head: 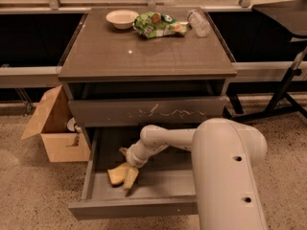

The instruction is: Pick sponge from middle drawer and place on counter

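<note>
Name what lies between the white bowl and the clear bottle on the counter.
A green snack bag, seen in the camera view; the hand is down in the open drawer by the sponge.

White arm (225, 166): big rounded link fills lower right of frame, slimmer forearm runs left to wrist (139, 152) approx. lower centre. Wrist bends down-left. Pincer (125, 175) hangs just below it, lower centre-left of frame, tip pointing twd bottom edge.
</note>
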